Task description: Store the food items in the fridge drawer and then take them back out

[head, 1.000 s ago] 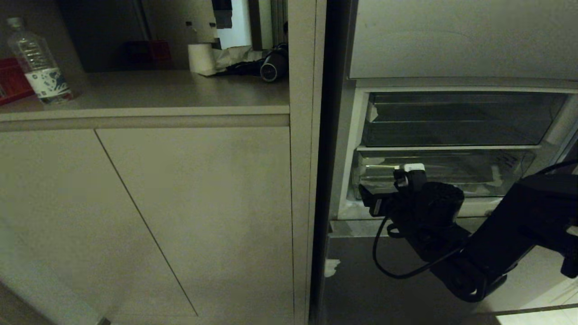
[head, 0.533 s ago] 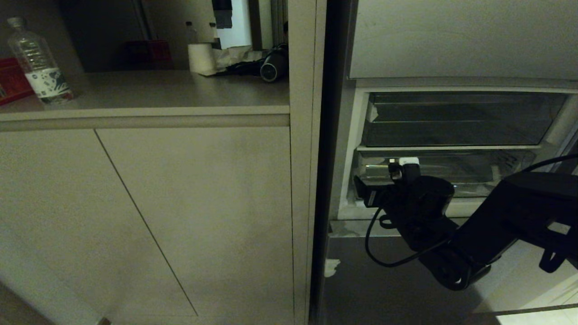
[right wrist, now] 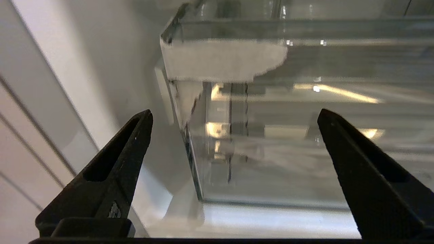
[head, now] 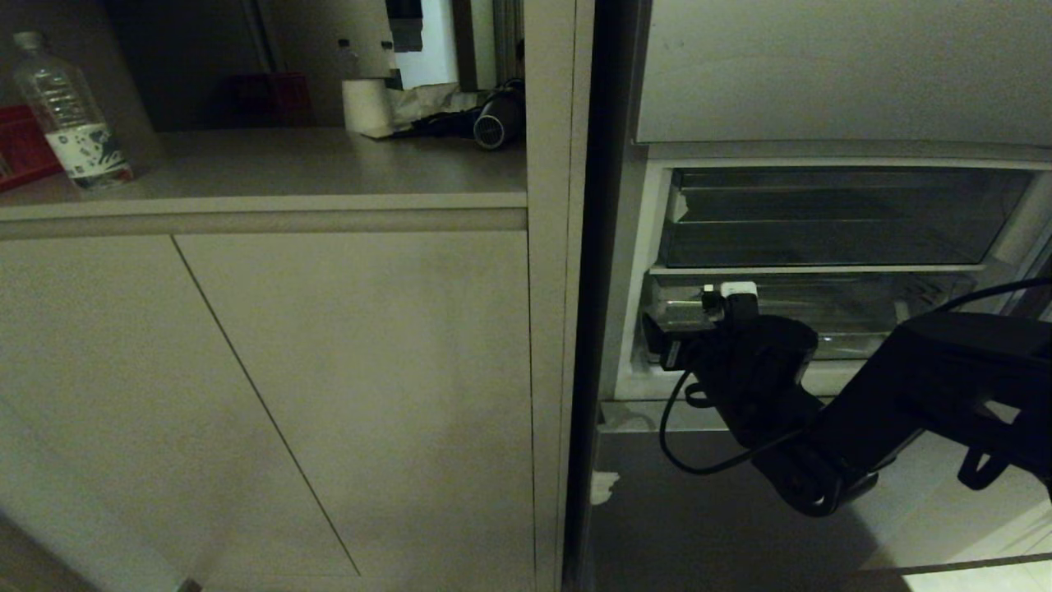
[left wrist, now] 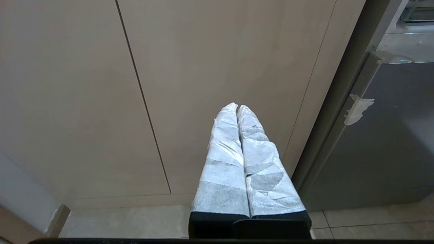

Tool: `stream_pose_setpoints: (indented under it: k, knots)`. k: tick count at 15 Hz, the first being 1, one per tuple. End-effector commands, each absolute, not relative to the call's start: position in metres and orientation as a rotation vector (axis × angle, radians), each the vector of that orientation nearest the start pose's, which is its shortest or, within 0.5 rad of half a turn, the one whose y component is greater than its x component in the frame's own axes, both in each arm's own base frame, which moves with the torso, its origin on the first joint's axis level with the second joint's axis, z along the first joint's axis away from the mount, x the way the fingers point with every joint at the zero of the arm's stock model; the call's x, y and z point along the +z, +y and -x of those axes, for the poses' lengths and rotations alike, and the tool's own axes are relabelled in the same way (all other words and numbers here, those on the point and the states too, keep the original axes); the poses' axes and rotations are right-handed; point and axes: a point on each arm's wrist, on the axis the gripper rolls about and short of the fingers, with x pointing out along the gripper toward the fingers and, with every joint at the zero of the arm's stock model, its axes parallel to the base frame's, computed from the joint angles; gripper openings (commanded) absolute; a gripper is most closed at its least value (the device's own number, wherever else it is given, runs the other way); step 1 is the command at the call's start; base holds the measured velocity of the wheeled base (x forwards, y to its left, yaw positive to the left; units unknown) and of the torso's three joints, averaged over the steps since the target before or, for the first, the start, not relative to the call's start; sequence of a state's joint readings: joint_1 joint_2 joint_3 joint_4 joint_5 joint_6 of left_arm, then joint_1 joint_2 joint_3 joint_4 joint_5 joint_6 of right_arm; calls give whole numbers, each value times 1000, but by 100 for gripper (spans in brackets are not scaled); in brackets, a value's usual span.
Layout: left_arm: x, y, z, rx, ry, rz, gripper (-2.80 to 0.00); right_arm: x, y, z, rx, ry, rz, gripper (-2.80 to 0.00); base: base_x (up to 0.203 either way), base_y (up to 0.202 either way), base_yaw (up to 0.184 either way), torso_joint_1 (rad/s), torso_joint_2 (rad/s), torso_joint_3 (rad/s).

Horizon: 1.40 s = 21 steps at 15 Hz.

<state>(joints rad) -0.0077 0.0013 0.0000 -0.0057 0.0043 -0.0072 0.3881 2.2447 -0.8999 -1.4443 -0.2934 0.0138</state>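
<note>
The fridge drawer point(head: 871, 311) is the lower clear bin in the open fridge, pushed in under a shallower clear bin point(head: 830, 218). My right gripper point(head: 699, 327) reaches toward the drawer's left front corner. In the right wrist view the gripper point(right wrist: 234, 113) is open, its black fingertips point(right wrist: 140, 127) spread wide before the drawer's clear front wall point(right wrist: 278, 142), not touching it. A patch of white tape point(right wrist: 220, 59) sits on the drawer's upper corner. The food items are out of view. My left gripper point(left wrist: 237, 106) hangs shut, parked in front of the beige cabinet doors.
A counter point(head: 288, 168) to the left carries a water bottle point(head: 70, 115), a paper roll point(head: 366, 105) and a dark appliance point(head: 493, 127). A beige side panel point(head: 555, 288) stands between cabinet and fridge. A dark closed front point(head: 682, 518) lies below the drawer.
My right arm has risen and moved closer to the drawer's left front corner. Its fingers stay spread. The left arm has not moved.
</note>
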Motion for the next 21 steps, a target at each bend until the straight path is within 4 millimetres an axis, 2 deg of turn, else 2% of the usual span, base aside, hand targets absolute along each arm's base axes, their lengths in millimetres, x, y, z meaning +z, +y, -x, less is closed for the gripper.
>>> stream_pose_setpoints:
  k: [1, 13, 14, 21]
  knots:
    - [76, 0, 23, -3, -5, 8, -280, 90, 146, -378, 91, -106, -52, 0, 0, 0, 0, 0, 0, 0]
    - [76, 0, 23, -3, -4, 8, -280, 82, 144, -389, 76, -105, -54, 0, 0, 0, 0, 0, 0, 0]
    - [76, 0, 23, -3, -5, 8, -280, 82, 145, -388, 78, -107, -54, -280, 0, 0, 0, 0, 0, 0]
    - [76, 0, 23, -3, -3, 8, -280, 89, 162, -386, 105, -130, -62, -280, 0, 0, 0, 0, 0, 0]
